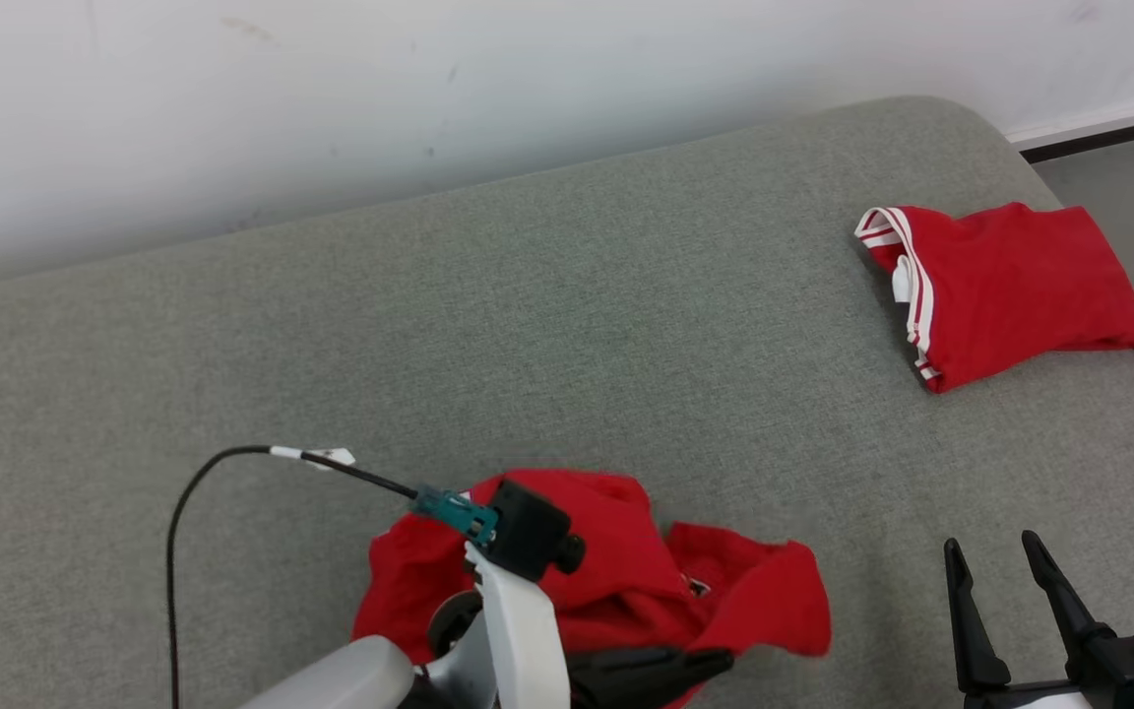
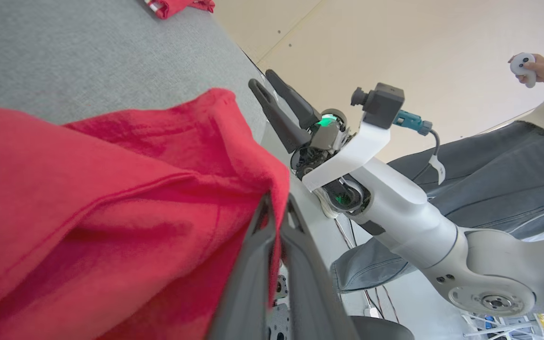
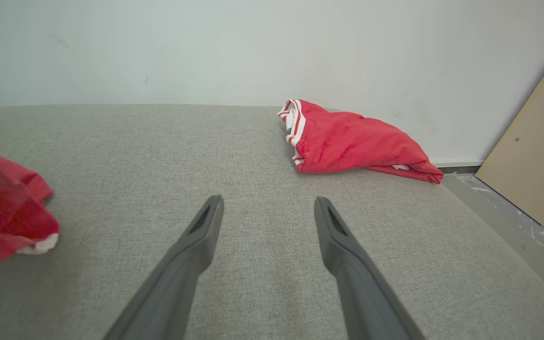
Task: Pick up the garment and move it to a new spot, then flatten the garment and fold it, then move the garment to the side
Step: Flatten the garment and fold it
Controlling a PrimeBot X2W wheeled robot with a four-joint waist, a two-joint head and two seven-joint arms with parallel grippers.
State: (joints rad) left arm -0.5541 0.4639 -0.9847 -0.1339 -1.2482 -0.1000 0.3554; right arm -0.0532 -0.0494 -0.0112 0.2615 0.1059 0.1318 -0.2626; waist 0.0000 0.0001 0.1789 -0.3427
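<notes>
The garment (image 1: 616,566), a crumpled red piece with a white hem, lies on the grey cushion near its front edge. My left gripper (image 1: 720,662) reaches in from below and is shut on a fold at the garment's near side. In the left wrist view the two dark fingers pinch the edge of the red cloth (image 2: 111,198) at the left gripper (image 2: 276,208). My right gripper (image 1: 1005,556) stands open to the right of the garment, apart from it, with nothing between its fingers. In the right wrist view the right gripper (image 3: 268,203) hovers over bare cushion, with the garment (image 3: 3,217) at the left edge.
A second red garment with white stripes (image 1: 1005,290) lies folded at the cushion's far right corner, also visible as the folded garment (image 3: 352,141). The grey cushion (image 1: 528,315) backs onto a white wall. A person holding a controller (image 2: 522,66) stands beside the robot.
</notes>
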